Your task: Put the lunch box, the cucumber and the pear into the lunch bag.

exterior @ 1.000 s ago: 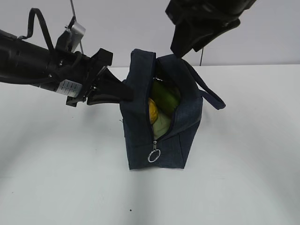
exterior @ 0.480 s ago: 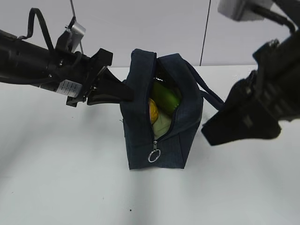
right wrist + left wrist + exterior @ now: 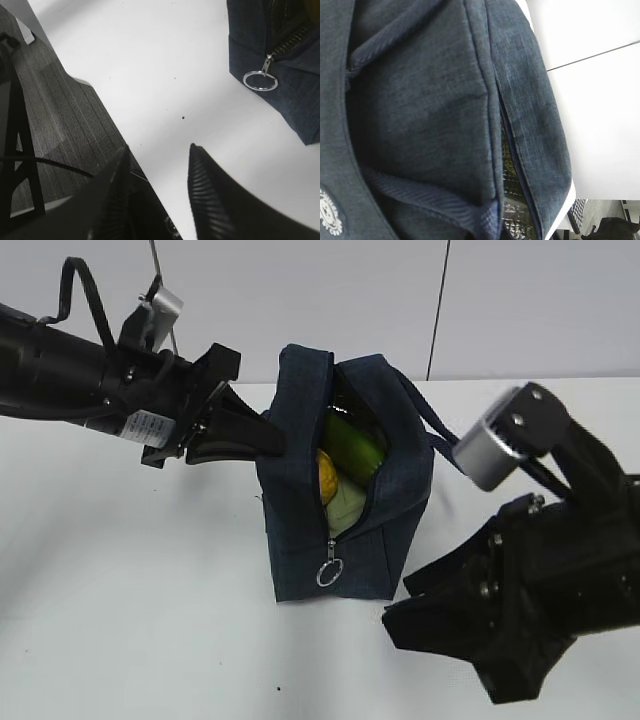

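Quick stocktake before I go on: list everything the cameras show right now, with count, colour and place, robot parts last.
lunch bag: 1, dark navy, upright mid-table, zipper open.
ring pull: 1, metal, hanging at the zipper's lower end.
cucumber: 1, green, inside the bag.
pear: 1, yellow, inside the bag, below the cucumber.
lunch box: 1, pale green lid, inside the bag, lowest.
table: 1, white.
left hand: 1, black, gripping the bag's left wall.
right hand: 1, black, open, empty, low beside the bag.
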{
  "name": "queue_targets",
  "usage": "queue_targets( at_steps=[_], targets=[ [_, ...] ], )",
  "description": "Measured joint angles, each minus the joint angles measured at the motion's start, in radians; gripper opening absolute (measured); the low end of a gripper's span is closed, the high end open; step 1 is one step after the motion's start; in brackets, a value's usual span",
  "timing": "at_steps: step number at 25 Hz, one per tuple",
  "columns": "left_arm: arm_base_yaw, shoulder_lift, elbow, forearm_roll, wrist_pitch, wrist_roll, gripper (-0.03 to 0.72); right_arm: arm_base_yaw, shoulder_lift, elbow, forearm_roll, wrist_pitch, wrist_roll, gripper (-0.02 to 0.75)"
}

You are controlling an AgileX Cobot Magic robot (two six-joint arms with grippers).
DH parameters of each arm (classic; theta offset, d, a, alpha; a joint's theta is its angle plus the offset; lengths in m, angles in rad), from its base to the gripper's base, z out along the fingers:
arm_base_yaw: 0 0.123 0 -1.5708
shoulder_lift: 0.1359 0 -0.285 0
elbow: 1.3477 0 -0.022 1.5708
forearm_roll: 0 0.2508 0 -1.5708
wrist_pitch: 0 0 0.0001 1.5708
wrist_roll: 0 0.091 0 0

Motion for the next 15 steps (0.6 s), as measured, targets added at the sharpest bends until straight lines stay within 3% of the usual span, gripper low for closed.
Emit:
queue_targets(
  at_steps=[6, 15],
  targets=[
    [0.000, 0.000, 0.000, 0.000, 0.000, 0.000, 0.008, 0.000, 0.038, 0.154, 0.455, -0.081, -0.326, 0.309],
    [0.000, 0.000, 0.000, 0.001, 0.014, 0.000, 0.008, 0.000, 0.155, 0.194, 0.686, -0.097, -0.373, 0.306]
  ],
)
